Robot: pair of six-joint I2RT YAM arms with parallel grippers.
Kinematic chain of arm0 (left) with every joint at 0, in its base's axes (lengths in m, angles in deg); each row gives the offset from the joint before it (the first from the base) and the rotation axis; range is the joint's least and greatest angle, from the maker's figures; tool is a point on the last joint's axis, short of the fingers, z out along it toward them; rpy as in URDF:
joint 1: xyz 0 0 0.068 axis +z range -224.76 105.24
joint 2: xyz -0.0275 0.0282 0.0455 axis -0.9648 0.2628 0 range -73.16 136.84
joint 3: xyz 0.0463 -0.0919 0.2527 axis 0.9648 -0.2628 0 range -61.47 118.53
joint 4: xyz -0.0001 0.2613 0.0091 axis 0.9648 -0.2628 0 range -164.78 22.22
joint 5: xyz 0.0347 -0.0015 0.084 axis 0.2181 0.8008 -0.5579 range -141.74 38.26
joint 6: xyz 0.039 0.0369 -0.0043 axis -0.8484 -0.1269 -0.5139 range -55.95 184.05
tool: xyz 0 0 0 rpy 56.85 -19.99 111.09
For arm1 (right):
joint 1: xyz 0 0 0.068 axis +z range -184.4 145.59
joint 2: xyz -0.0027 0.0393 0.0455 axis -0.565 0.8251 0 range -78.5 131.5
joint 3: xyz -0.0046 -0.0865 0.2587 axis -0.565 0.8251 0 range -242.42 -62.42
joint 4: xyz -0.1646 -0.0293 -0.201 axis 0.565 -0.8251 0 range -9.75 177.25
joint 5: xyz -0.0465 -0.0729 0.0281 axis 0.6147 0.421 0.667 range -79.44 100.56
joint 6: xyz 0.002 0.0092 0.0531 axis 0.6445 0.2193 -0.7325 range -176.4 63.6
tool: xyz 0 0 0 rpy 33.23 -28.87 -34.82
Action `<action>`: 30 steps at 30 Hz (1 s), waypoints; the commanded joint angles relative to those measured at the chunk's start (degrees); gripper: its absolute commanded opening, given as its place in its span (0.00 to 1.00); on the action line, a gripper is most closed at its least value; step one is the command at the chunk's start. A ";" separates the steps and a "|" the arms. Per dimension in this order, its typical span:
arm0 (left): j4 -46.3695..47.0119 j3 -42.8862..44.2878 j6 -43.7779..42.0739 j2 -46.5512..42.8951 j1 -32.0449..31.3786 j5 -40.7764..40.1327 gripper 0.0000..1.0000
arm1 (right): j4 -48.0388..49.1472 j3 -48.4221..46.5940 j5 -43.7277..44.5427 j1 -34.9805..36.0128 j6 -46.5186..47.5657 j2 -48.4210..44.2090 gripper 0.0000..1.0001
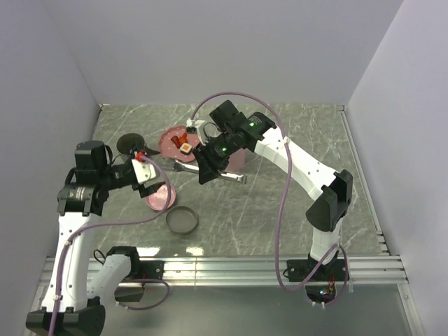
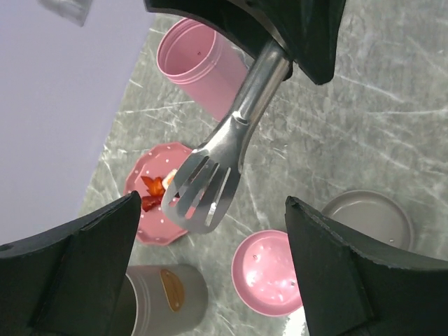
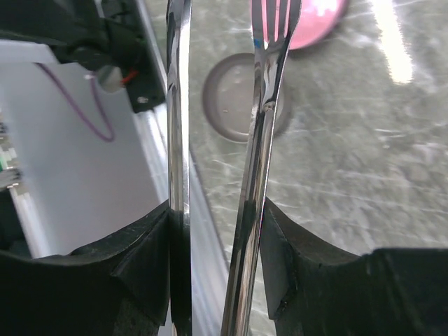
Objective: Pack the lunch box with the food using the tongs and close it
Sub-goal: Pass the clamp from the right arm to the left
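The tongs [image 1: 234,178], crosswise at the overhead view's centre, are clenched mid-shaft by the right gripper [image 3: 215,217] so their slotted head points toward the food [image 1: 184,146] on the plate [image 1: 168,136] just upper left (nothing pinched there, seemingly), while the left gripper [image 2: 213,224] hangs spread and empty at left.

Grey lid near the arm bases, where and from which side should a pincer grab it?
Take the grey lid by its rim, straight down from above, one finger inside and one outside. It lies flat on the table, open side up and shallow, so a sideways approach would likely find little wall to pinch.
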 commanded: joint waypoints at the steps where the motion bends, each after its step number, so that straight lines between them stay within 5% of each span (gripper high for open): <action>1: 7.92 -4.43 -4.92 -4.89 -1.12 2.49 0.90 | 1.25 -0.44 -5.25 0.14 -2.02 -0.11 0.52; 16: 15.50 -8.58 -7.20 -4.64 -21.51 -17.03 0.91 | 2.13 -3.17 -6.49 1.20 -4.57 0.86 0.51; 30: 15.76 -9.02 -8.43 -1.12 -26.18 -23.37 0.87 | 2.04 -1.76 -7.80 2.95 -3.78 -2.66 0.51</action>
